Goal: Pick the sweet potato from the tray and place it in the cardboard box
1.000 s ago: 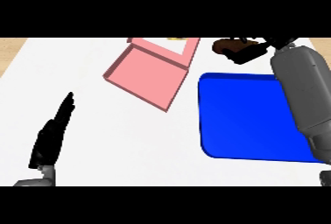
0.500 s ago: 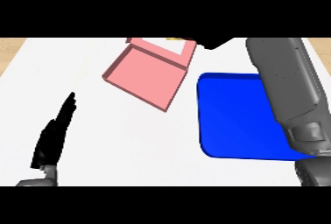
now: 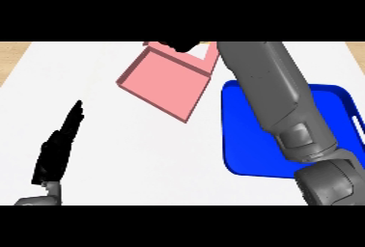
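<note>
Most of the task looks done, as a judgement: no sweet potato shows on the visible part of the blue tray (image 3: 242, 144) at the right, and the right hand (image 3: 178, 46) is over the far edge of the pink cardboard box (image 3: 167, 84) at the top centre. The sweet potato itself is not visible; it may be hidden in that hand, but whether the hand is closed on anything cannot be told. The release into the box is left. The left hand (image 3: 61, 144) rests at the lower left over the bench (image 3: 128, 159), its fingers (image 3: 74, 115) straight and holding nothing.
</note>
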